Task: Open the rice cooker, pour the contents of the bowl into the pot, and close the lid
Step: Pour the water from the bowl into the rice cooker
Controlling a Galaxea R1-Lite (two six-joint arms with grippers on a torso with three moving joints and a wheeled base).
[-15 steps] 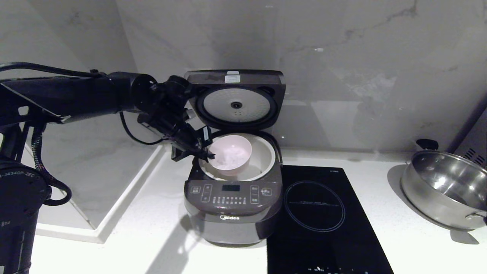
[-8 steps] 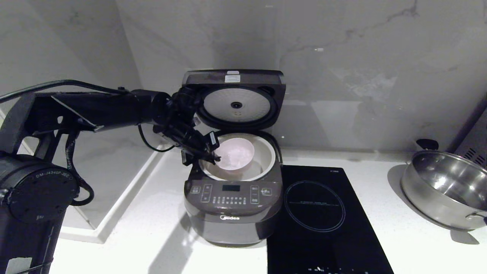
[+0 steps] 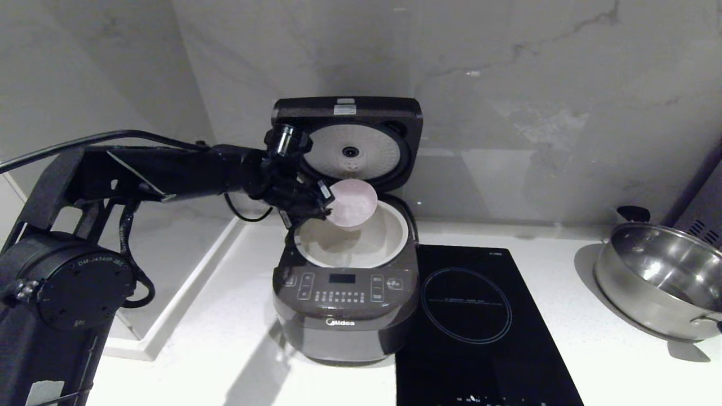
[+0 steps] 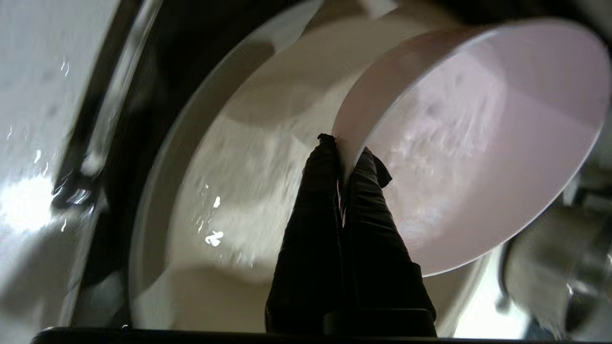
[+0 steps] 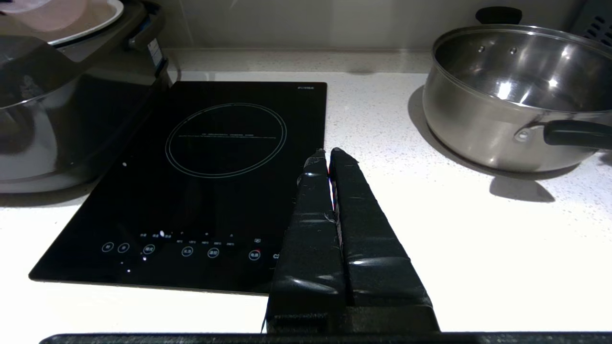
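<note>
The left gripper [image 3: 322, 204] is pinching the rim of the bowl [image 3: 353, 202], one finger inside and one outside, its tips closed tight on the thin wall. The bowl is hanging tipped on its side above the pot [image 3: 389, 243], toward the pot's twelve o'clock edge, its mouth facing the front of the rice cooker [image 3: 344, 316]. The lid [image 3: 350, 144] is standing upright behind it. A faint whitish film is clinging inside the bowl; I cannot tell how much has fallen out. The bowl looks light, stiff and smooth, so an edge pinch seems enough, though it could swivel or slip in so narrow a hold. The right gripper [image 5: 329, 157] is idling closed and empty near the hob [image 5: 224, 143] and the steel pan [image 5: 502, 114].
</note>
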